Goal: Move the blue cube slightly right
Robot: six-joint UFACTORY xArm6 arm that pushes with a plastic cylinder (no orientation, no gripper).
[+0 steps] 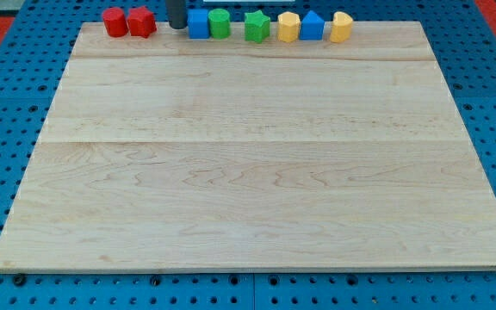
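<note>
The blue cube [198, 24] sits at the view's top edge of the wooden board [257, 172], left of centre. My tip [177, 27] is right beside the cube's left side, about touching it. A green cylinder [220, 23] stands against the cube's right side.
Along the same top row: a red cylinder [114, 22] and a red block [142, 21] at the left, then a green star-like block [257, 27], a yellow hexagonal block [288, 27], a second blue block [313, 26] and a yellow block [341, 27].
</note>
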